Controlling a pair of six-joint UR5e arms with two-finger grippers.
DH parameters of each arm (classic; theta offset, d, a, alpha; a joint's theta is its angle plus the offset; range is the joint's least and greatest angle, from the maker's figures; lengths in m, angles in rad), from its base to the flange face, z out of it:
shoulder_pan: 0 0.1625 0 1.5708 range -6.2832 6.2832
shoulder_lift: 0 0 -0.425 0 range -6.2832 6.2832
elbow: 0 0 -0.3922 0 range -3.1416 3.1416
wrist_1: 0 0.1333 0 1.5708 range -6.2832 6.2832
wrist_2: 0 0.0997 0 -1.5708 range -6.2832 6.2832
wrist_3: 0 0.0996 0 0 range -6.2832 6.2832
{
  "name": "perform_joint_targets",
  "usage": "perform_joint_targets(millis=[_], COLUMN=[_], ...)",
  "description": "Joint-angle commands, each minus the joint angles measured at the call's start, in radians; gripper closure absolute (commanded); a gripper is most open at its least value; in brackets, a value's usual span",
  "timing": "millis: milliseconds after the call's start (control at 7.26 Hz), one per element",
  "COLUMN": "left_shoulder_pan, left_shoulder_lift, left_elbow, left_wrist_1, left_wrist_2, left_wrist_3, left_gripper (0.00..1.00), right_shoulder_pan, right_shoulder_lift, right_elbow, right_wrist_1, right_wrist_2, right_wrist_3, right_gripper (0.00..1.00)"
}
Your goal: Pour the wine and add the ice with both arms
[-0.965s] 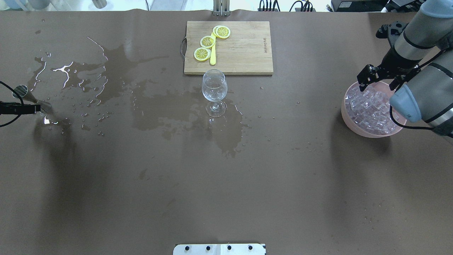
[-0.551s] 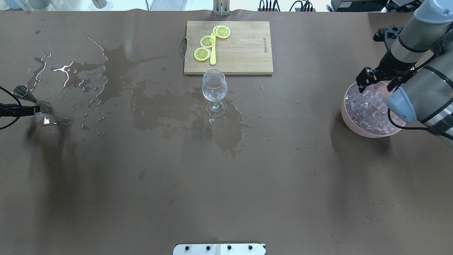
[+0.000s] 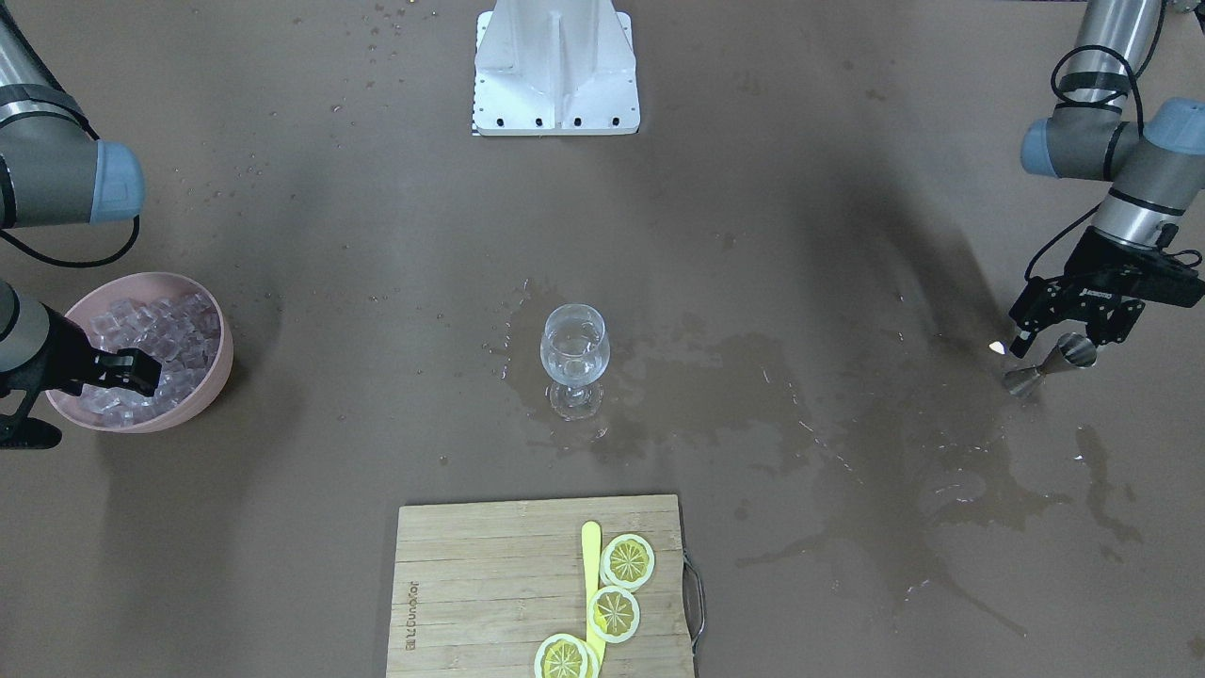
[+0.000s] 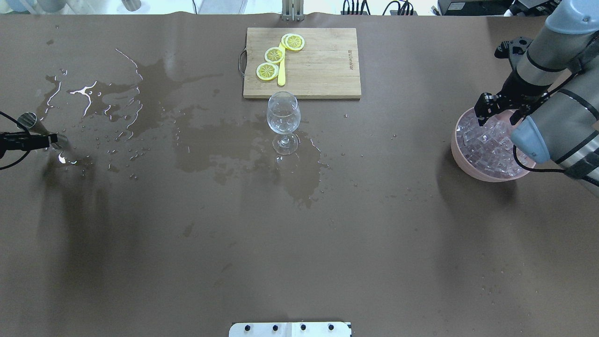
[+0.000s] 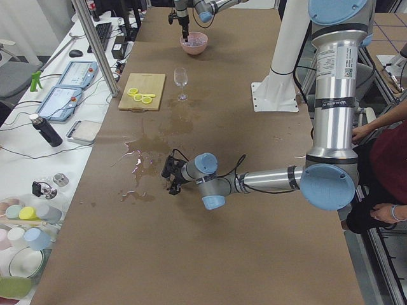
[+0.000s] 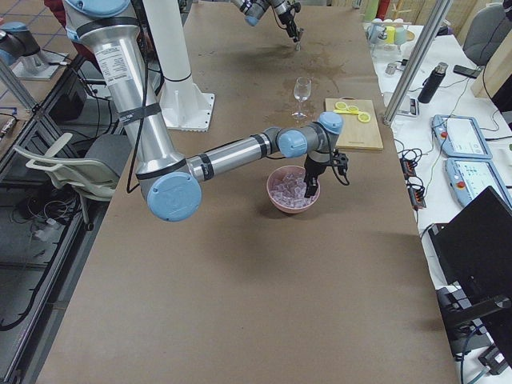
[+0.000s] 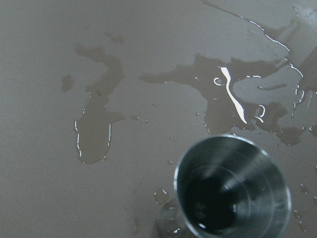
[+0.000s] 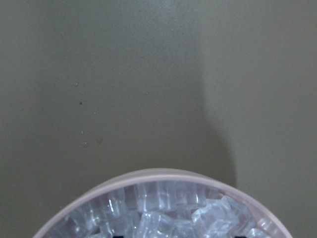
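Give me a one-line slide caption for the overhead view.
Right gripper at the pink bowl of ice, left gripper at the steel jigger, wine glass upright mid-table amid spills.

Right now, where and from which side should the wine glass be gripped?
Probably by the short stem of the wine glass, approached level from the robot's side: it stands upright, its bowl is wide and rounded, and the cutting board lies close behind it.

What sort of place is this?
Probably a robotics lab staged as a bar: a left arm and right arm, a wine glass, and tablets on the side bench.
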Motion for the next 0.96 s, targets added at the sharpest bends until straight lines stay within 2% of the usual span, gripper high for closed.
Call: perform_joint_targets(millis=[0, 413, 827], left_shoulder_pan=[0.01, 0.089, 0.106], left_shoulder_lift=[0.004, 0.014, 0.056], left_elbow=[0.002, 0.013, 0.022], left_wrist_1=[-0.013, -0.054, -0.126], left_wrist_2=[0.029, 0.123, 0.17], left_wrist_3=[-0.008, -0.051, -0.05], left_gripper=[0.05, 0.05, 0.05], right_shoulder_pan=[-0.007, -0.019, -0.025], right_shoulder_lift=[0.001, 0.003, 0.003], right_elbow=[-0.011, -0.022, -0.016], right_wrist_1=[-0.001, -0.001, -0.001], right_wrist_2=[-0.001, 0.0, 0.0], right_wrist_3=[0.003, 0.025, 0.037], right_gripper=[0.2, 0.22, 0.44])
